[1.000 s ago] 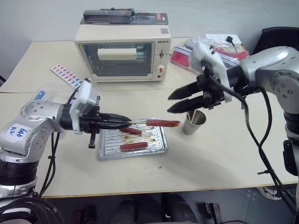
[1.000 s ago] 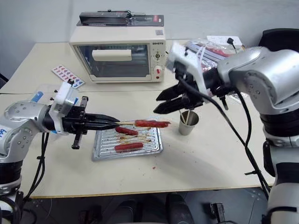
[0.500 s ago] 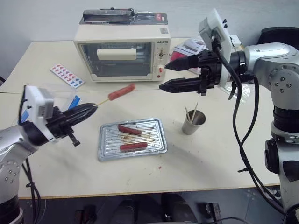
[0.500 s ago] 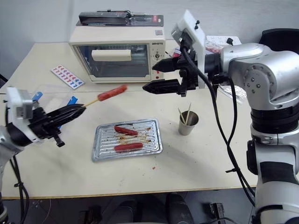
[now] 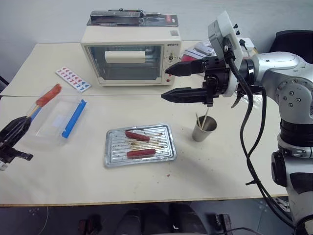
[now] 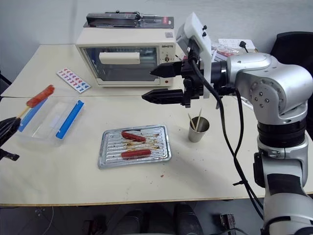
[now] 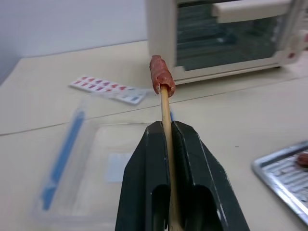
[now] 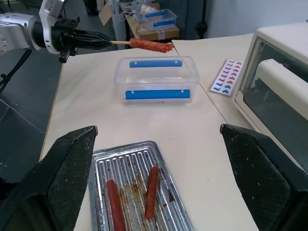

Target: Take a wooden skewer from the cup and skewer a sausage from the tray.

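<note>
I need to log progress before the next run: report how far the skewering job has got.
Done: a sausage sits impaled on the tip of the wooden skewer, lifted clear of the tray.
In hand: the left gripper is shut on the skewer, holding it above the clear plastic box. The right gripper is open and holds nothing, above the cup.
Left: nothing of the stated task; two sausages remain on the tray.

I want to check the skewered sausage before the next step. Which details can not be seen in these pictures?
- Skewer tip: in the left wrist view the sausage covers the far end of the wooden skewer.
- Skewer rear end: the shut left gripper hides it.
- Skewer count in the cup: too small in the eye views.
- Toaster oven interior: glare on the door.
</note>
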Tool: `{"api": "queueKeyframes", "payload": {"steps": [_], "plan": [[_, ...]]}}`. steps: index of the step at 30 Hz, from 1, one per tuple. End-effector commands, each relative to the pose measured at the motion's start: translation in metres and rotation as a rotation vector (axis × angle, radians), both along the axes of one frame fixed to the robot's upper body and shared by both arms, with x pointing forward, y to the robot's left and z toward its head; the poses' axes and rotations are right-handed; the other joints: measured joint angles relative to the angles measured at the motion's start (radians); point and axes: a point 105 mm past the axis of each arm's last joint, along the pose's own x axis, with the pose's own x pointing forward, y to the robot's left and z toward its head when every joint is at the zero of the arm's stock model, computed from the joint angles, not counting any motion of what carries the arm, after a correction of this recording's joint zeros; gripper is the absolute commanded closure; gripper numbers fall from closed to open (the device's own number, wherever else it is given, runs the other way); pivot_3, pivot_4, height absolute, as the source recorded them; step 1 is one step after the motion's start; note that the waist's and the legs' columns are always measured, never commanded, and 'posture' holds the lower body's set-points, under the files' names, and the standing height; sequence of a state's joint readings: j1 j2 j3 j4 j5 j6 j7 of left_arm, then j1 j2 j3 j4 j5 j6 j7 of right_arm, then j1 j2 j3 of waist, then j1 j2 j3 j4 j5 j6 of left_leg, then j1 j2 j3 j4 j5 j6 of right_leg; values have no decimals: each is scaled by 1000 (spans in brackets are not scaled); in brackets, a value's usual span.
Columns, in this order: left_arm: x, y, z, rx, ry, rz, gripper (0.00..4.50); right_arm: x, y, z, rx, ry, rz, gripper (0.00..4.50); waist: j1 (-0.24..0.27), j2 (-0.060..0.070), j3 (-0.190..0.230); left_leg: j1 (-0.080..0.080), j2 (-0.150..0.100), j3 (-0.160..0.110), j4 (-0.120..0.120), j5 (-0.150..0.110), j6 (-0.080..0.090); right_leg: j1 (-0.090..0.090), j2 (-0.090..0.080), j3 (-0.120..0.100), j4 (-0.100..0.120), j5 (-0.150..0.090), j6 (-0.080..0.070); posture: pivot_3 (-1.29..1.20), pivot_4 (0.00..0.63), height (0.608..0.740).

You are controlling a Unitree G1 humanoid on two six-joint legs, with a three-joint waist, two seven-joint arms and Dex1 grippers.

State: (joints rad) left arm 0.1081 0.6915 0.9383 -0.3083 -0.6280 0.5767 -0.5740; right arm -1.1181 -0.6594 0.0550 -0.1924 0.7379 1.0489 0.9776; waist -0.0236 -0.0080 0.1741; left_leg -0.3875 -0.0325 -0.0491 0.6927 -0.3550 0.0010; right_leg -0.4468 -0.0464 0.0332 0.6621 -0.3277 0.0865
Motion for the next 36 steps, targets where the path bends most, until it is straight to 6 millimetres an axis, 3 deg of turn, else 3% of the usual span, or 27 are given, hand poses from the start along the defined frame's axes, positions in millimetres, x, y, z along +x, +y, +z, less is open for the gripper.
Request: {"api": "queueKeyframes", "payload": {"steps": [1, 10, 16, 18, 24, 28, 31, 36], "plan": [[10, 10, 4, 33, -19, 22, 4500, -9, -1, 11, 37, -44, 11, 229, -1, 0, 0, 0, 0, 0, 0, 0, 0, 0, 0, 0, 0, 0, 0, 0, 150, 740], [48, 23, -17, 9, 56, 17, 4500, -9, -4, 12, 49, -51, -41, 229, -4, -1, -1, 0, 0, 0, -1, 0, 0, 0, 0, 0, 2, 0, 0, 0, 150, 740], [47, 23, -10, 25, 50, -1, 3074, -9, -7, 13, 51, -55, -54, 183, -9, -1, -1, 0, 0, 0, -3, 0, 0, -1, 0, 0, 2, 0, 0, 0, 150, 740], [40, 20, 0, 23, 29, -19, 2579, -9, -8, 12, 50, -57, -59, 183, -9, -1, -1, 0, 0, 0, -3, 0, 0, -1, 0, 0, 2, 0, 0, 0, 150, 740], [4, 13, 17, 11, 14, -73, 2579, -7, -10, 9, 50, -56, -67, 183, -6, -1, -1, 0, 0, 0, -3, 0, 0, -1, 0, 0, 1, 0, 0, 0, 150, 740], [-42, 14, 19, 15, 58, -66, 2579, -5, -14, 5, 47, -50, -73, 183, -12, -2, -1, 0, 1, 1, -3, 0, 0, -1, 0, 1, 1, 0, 0, 0, 150, 740], [-65, 15, 17, -4, 81, -35, 2579, -5, -16, 3, 47, -44, -75, 183, -6, -2, -1, 0, 1, 1, -4, -1, 1, 0, 0, 1, -1, 0, 0, 0, 150, 740], [-78, 17, 12, -19, 112, -8, 2579, -4, -16, 2, 51, -34, -69, 183, -1, -2, -1, 2, 1, 1, -3, -1, 0, 2, -1, 0, -2, 0, 0, 0, 150, 740]]}}
